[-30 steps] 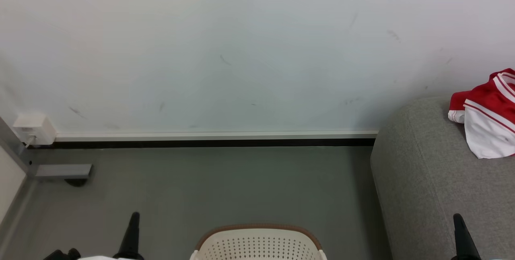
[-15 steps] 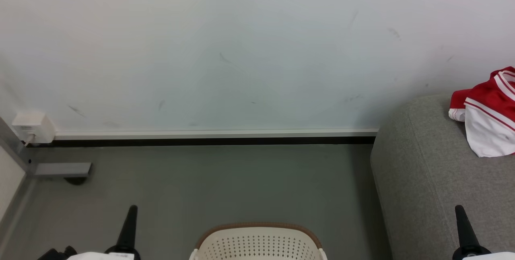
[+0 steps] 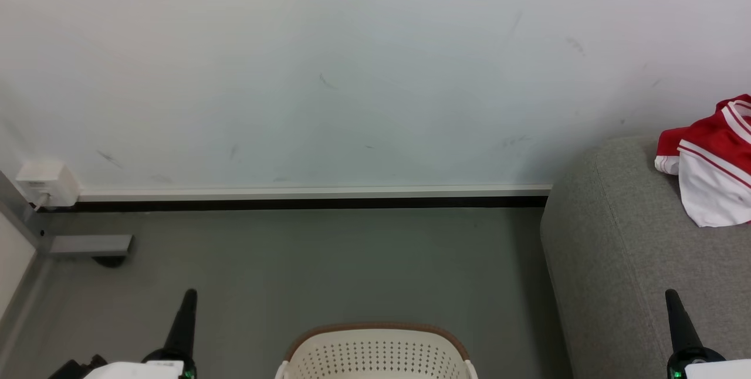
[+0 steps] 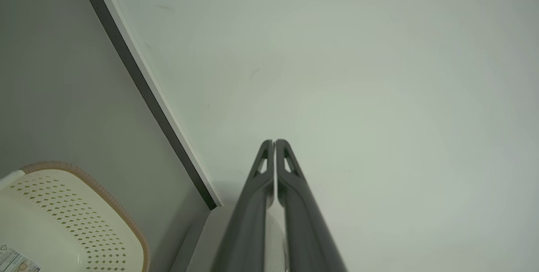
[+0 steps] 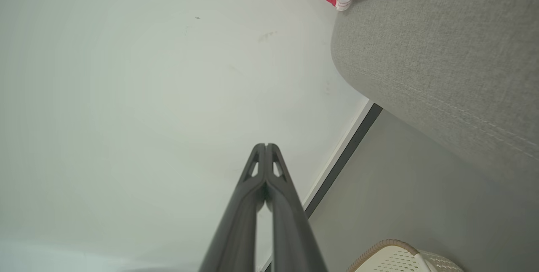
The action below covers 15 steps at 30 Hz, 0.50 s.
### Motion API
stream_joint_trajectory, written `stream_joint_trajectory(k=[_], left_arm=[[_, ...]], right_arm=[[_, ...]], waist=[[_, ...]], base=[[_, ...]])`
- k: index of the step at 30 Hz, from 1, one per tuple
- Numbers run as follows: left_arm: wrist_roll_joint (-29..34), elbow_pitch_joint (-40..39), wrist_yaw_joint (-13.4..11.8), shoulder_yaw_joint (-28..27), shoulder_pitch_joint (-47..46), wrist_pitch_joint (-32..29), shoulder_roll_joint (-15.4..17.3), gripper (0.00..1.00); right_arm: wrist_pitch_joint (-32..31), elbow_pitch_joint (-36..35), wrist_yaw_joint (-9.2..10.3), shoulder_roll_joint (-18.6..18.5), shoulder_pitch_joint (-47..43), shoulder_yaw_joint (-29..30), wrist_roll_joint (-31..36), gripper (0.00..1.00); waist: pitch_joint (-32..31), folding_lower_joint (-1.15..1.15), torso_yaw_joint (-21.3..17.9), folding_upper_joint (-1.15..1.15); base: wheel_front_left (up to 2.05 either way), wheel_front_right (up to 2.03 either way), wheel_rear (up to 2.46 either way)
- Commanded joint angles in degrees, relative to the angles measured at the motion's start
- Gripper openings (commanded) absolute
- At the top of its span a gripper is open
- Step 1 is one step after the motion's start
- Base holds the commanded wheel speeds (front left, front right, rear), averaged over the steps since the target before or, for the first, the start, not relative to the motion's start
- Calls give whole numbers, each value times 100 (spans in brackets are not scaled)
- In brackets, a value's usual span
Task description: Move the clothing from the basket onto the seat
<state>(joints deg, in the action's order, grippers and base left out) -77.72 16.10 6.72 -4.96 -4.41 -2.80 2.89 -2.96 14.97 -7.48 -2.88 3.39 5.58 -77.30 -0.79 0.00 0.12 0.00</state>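
Both arms had risen slightly either side of the basket (image 3: pixel 375 327), the left gripper (image 3: pixel 188 294) and right gripper (image 3: pixel 672 294) each pressed together and empty. Red-and-white clothing (image 3: pixel 713 168) lay on the seat (image 3: pixel 616 261) right of the basket; whether more remained inside could not be seen.

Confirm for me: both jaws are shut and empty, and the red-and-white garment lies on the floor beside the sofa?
One thing is wrong, the garment's place: the red-and-white garment lies on top of the sofa, near its back edge, as the head view shows. Both jaws are shut and empty, as you said.
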Motion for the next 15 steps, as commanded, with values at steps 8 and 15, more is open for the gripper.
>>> stream_joint_trajectory(k=[8, 15], left_arm=[[-479, -101, 51, -65, -123, -126, 21, 0], [-760, -133, 60, -102, -145, -197, 15, 0]], right_arm=[[-105, -63, -2, -5, 155, 41, -446, 0], [-181, -80, -2, -4, 201, 62, -762, 0]], waist=[[22, 0, -3, 0], [42, 0, -5, 0]], base=[[0, 0, 0], [0, 0, 0]])
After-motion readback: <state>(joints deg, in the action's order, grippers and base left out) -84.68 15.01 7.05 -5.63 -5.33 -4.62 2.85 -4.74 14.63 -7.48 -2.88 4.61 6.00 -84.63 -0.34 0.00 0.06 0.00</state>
